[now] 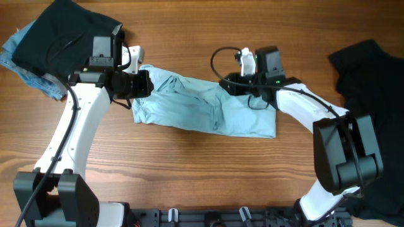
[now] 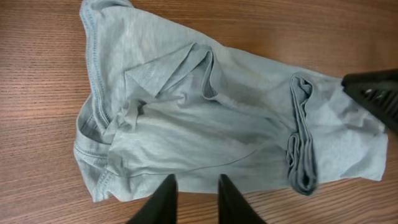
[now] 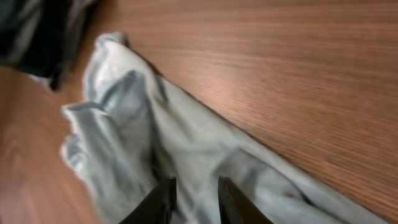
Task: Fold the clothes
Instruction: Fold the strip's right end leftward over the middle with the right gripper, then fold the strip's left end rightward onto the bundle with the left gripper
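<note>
The clothes in hand are one pale blue-grey T-shirt (image 1: pixel 189 107), lying as a rumpled, folded band across the middle of the table. My left gripper (image 1: pixel 146 83) is at its left end. In the left wrist view its fingertips (image 2: pixel 195 186) stand a little apart at the shirt's (image 2: pixel 205 124) hem edge, with only wood and cloth behind the gap. My right gripper (image 1: pixel 226 85) hovers over the shirt's far edge. In the blurred right wrist view its jaws (image 3: pixel 194 190) are slightly apart above the cloth (image 3: pixel 186 143), gripping nothing.
A dark garment (image 1: pixel 63 31) lies on a blue cloth (image 1: pixel 22 63) at the back left. Another black garment (image 1: pixel 372 69) lies at the right edge. The right gripper's black tip (image 2: pixel 376 93) shows in the left wrist view.
</note>
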`<control>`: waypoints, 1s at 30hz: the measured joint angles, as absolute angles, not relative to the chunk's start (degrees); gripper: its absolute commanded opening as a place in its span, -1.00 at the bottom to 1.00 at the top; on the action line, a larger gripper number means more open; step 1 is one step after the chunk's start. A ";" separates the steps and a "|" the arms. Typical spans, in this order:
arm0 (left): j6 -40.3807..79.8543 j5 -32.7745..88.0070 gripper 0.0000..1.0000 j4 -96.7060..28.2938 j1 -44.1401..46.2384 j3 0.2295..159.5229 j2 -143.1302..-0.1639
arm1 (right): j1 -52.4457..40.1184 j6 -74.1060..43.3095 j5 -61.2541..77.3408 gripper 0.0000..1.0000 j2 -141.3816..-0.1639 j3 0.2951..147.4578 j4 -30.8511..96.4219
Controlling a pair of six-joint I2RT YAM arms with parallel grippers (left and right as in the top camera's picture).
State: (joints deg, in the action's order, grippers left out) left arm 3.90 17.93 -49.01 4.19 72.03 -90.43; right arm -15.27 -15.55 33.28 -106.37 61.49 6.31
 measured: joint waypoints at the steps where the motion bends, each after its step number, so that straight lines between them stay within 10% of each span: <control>1: 3.95 17.96 -0.23 -49.34 4.19 72.03 -90.43 | -14.90 -15.70 33.82 -0.41 -105.78 62.76 10.00; 5: 3.77 17.96 0.08 -51.57 4.19 72.03 -90.43 | -13.13 -12.45 32.42 0.06 -101.97 65.23 30.44; 19: -1.96 12.53 0.91 -45.28 -1.98 72.01 -105.69 | -3.64 -6.31 28.51 0.18 -90.74 65.41 46.11; 26: -21.30 24.40 0.57 -43.38 -3.40 73.91 -114.63 | -3.64 -5.89 28.93 0.18 -85.62 65.41 47.07; 30: -25.15 28.56 -0.67 -41.30 -3.51 74.85 -116.97 | -3.64 -5.89 28.95 0.19 -85.60 65.41 47.35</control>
State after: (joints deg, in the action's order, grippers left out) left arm -25.15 28.56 -41.30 -3.51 74.85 -116.97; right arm -3.64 -5.89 28.95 -85.60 65.41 47.35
